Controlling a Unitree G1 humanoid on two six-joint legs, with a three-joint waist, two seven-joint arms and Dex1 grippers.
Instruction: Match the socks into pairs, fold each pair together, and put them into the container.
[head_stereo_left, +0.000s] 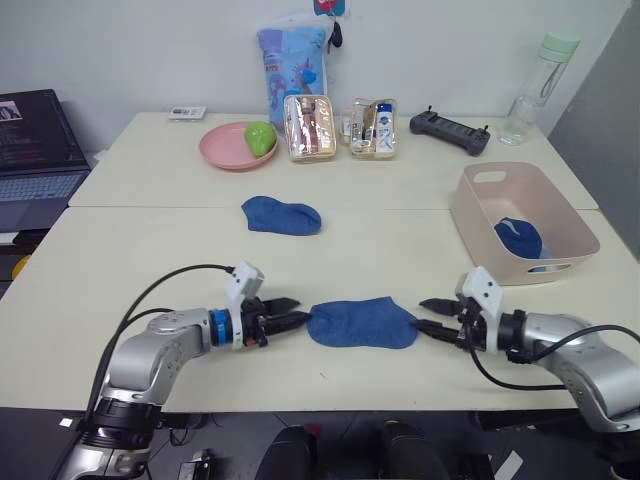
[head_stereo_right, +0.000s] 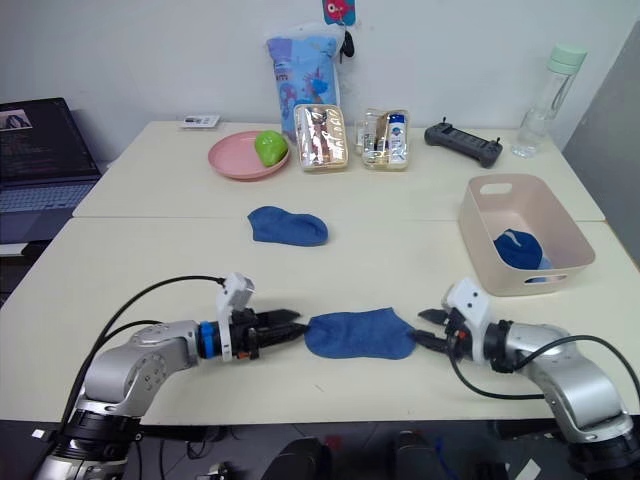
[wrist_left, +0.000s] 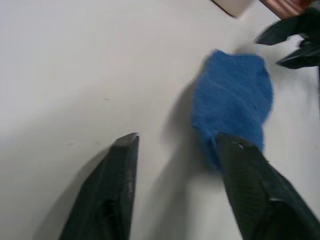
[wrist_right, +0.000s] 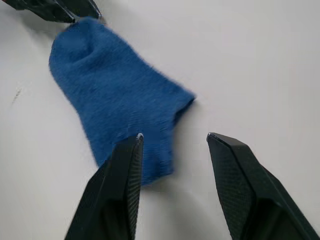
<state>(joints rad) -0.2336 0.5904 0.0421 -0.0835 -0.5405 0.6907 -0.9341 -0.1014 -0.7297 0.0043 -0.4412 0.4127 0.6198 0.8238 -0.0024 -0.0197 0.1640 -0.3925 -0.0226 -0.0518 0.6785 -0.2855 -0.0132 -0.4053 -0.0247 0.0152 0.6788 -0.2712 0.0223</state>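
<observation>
Head view: a blue sock (head_stereo_left: 362, 322) lies flat at six o'clock on the table (head_stereo_left: 150, 250), left gripper (head_stereo_left: 288, 321) and right gripper (head_stereo_left: 438, 316) flanking its ends, both parted and empty, likely poised to fold it. Another sock (head_stereo_left: 281, 215) lies toward twelve; a bundle (head_stereo_left: 519, 238) sits in the container (head_stereo_left: 560, 215) at three. Wrist views: soft fuzzy knit.

Two pale cream tables (head_stereo_left: 150, 250) pushed together against a plain white wall (head_stereo_left: 130, 50), grey panel (head_stereo_left: 600, 90) rightward.

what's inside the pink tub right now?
Blue folded socks lie in the container at its near end. How many are bundled can't be told; the near wall hides the floor there.
</observation>
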